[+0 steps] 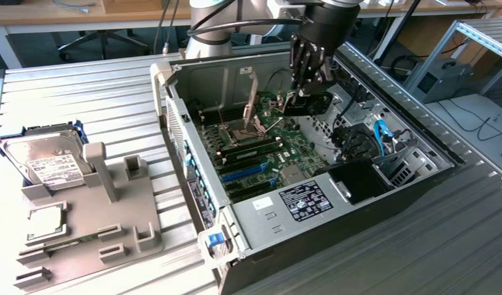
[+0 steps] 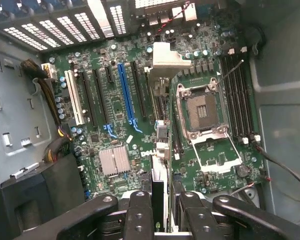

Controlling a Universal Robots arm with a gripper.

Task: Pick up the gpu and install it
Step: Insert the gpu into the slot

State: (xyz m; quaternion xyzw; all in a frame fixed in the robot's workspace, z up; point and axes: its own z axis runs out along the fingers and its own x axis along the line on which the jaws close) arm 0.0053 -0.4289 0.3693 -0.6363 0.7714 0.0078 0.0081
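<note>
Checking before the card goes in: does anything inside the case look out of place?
The CPU socket is empty, its retention frame flipped open. The gpu hangs edge-on in the claw above the board; nothing looks damaged.

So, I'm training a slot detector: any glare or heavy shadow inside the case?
Exterior view: the motherboard is evenly lit, and the metal around the black box is bright. Wrist view: the board is bright, the vent slots at the top look brightest, and the gripper holding the gpu is shaded.
</note>
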